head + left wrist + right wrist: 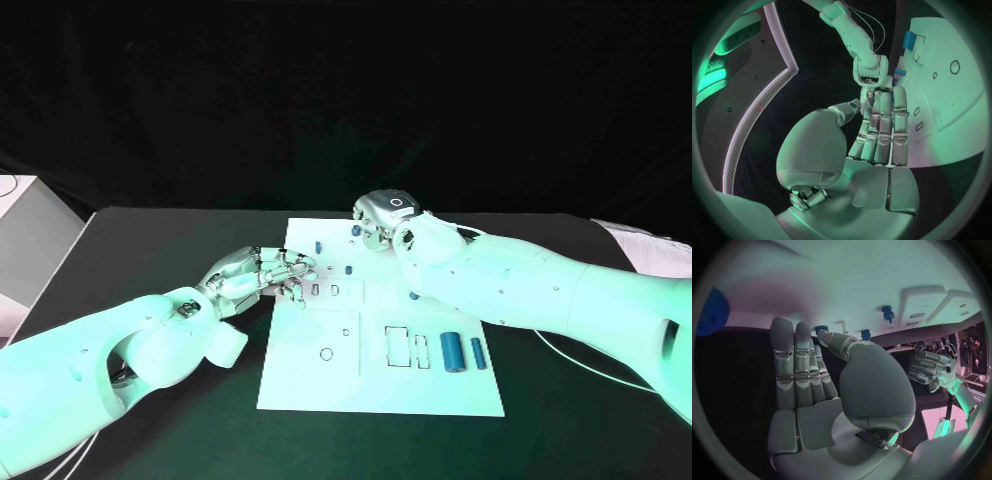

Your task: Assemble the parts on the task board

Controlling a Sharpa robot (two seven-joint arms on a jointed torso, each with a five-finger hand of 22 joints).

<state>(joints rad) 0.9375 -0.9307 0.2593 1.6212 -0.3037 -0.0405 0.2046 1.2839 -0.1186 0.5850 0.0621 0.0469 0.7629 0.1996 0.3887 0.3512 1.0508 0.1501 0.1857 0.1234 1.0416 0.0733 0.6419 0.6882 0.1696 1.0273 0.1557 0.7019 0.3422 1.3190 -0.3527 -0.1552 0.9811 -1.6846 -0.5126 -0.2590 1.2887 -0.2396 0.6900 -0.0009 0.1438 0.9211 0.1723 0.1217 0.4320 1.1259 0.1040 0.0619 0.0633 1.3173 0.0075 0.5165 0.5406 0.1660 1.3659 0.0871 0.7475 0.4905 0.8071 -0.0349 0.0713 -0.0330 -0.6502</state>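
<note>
My left hand [274,272] hovers over the left edge of the task board [378,385], fingers straight and together, holding nothing. My right hand [392,225] hovers over the board's far end, also flat and empty, I think, though its fingertips are hard to read. Two loose blue parts [462,352] lie side by side near the board's near right corner, long axes running away from me. They're closer to the right arm. The black table [159,235] surrounds the board.

One task board [378,385], two hands, several small blue parts [451,352].
</note>
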